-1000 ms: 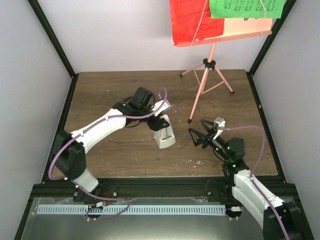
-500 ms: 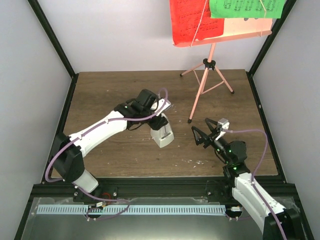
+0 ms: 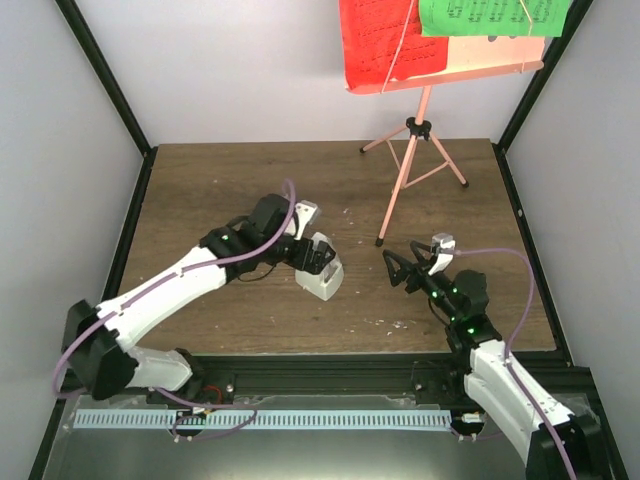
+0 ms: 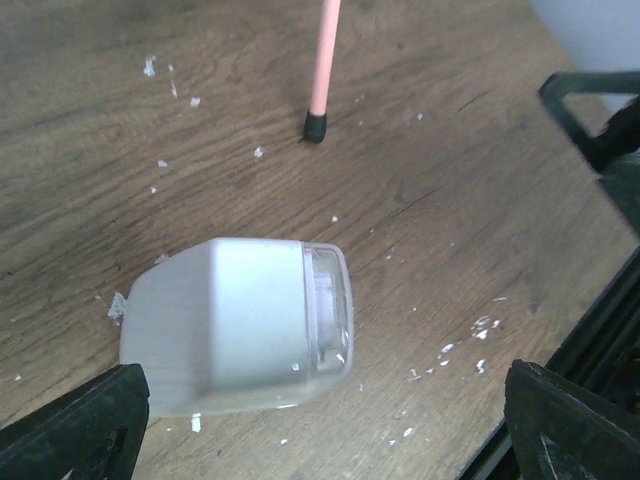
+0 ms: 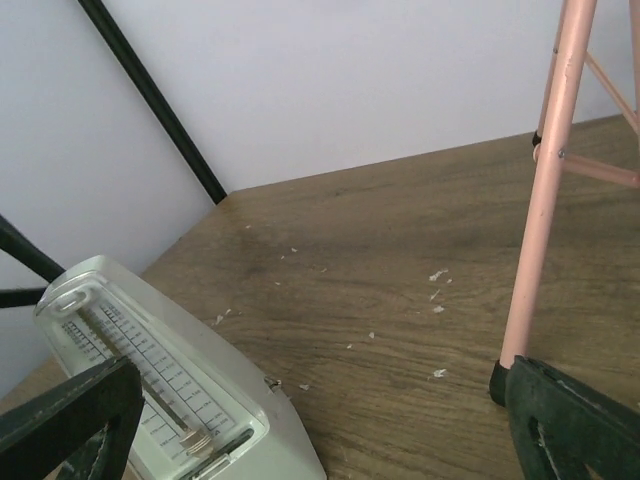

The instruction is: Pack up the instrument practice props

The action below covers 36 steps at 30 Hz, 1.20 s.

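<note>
Left gripper and right gripper both gape wide, empty; the metronome, standing upright just beneath the left one, could skid if pinched off-centre.

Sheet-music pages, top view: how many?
2. Red page on the left of the pink stand, green page on its right; both cropped at the top, so more may be hidden.
</note>
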Motion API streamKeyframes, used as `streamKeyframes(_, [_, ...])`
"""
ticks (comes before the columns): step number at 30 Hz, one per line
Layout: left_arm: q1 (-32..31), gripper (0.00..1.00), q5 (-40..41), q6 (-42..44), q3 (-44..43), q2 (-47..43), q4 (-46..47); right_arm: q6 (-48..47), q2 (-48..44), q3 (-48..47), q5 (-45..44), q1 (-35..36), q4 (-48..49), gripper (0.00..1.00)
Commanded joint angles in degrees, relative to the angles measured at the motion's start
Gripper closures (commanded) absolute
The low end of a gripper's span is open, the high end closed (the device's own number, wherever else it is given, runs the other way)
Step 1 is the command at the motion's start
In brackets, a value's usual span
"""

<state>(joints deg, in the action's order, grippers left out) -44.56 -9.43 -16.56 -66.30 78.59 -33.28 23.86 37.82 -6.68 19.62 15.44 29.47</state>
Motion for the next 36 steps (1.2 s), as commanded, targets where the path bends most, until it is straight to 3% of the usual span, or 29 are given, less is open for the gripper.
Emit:
streamKeyframes(1, [1.7,0.02,1.0,-1.9,3.9,-8.0,4.5,2.6,0.1,-4.8,-0.8,-0.5,-9.3,0.0])
streamKeyframes(5, [10.9,0.01,-6.9,-7.6,13.6,-13.6,15.9,5.0,5.5,-7.5,4.5,-0.5,-13.4,0.01])
streamKeyframes(8, [15.4,0.02,-7.0,-8.9,17.3,-11.1,18.4,5.3,12.0,-10.2,8.3,0.6,-15.2,0.13])
streamKeyframes(13, [16.1,0.09,-4.1,-7.3,18.4,-3.5,19.4,2.4,21.0,-15.7,-0.3,8.5,-20.6,0.31])
streamKeyframes(19, [16.2,0.19,-2.7,-5.2,18.0,3.3,19.9,6.6,29.8,-16.3,4.1,11.0,-13.5,0.53])
streamKeyframes(27, [16.2,0.19,-3.2,-3.2,19.3,7.0,22.4,3.8,40.7,-21.8,6.9,12.2,-12.4,0.59])
streamKeyframes(36, [15.4,0.2,-7.0,-6.1,26.8,3.5,26.8,3.0,47.3,-28.0,9.7,12.4,-11.6,0.59])
